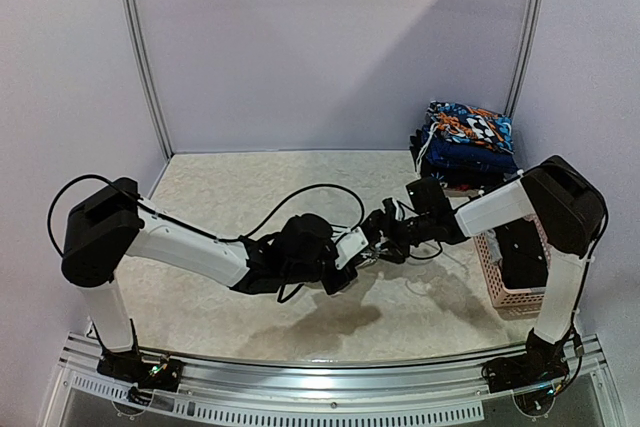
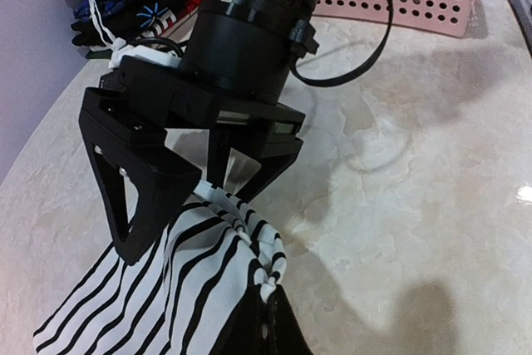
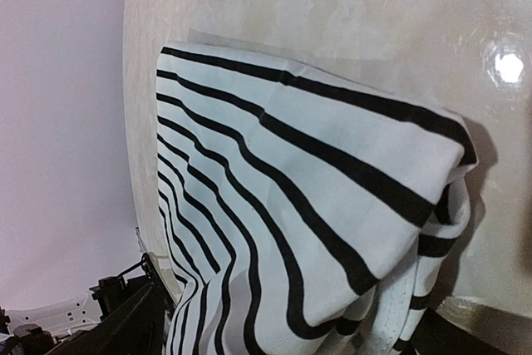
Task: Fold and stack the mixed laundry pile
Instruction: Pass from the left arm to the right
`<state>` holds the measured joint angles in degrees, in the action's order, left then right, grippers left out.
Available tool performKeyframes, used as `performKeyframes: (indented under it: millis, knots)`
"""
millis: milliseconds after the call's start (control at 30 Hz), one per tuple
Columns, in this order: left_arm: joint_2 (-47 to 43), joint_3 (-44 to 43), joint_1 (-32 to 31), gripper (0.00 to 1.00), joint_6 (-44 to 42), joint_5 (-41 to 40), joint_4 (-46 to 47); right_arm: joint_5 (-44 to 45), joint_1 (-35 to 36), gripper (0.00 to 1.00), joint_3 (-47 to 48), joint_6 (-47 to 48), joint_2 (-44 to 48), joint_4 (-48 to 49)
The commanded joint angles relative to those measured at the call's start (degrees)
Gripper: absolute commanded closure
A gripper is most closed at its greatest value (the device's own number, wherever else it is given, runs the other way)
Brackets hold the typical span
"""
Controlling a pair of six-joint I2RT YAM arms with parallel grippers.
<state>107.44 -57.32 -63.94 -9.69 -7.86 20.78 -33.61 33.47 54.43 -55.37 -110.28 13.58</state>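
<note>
Marble table (image 2: 432,205) spreads around striped garment (image 2: 166,288); left pincer (image 2: 266,315) clamps it, right pincer (image 2: 193,209) apart.

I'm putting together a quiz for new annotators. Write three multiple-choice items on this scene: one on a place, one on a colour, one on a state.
1. Where is the folded stack?
A) near left corner
B) far right corner
C) between the arms

2. The garment between the arms is
A) plain grey
B) red checked
C) black-and-white striped

3. The right fingers are
A) open, one on either side of the garment's edge
B) shut on nothing
C) out of view

Key:
1 B, the top view shows it at the back right.
2 C, both wrist views show the stripes.
3 A, the left wrist view shows them spread with cloth between.
</note>
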Motion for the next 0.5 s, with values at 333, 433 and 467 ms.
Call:
performKeyframes:
  millis: [333, 433, 467]
  knots:
    - [0.5, -0.8, 0.8, 1.00, 0.4, -1.9, 1.0, 1.1, -1.7, 0.10, 0.2, 4.3, 1.8, -7.7]
    - [0.3, -0.7, 0.8, 1.00, 0.4, -1.8, 1.4, 1.2, -2.0, 0.09, -0.5, 6.8, 3.9, -10.4]
    - [0.2, -0.7, 0.8, 1.00, 0.4, -1.6, 1.6, 0.9, -2.1, 0.08, -0.7, 7.1, 4.1, -10.4]
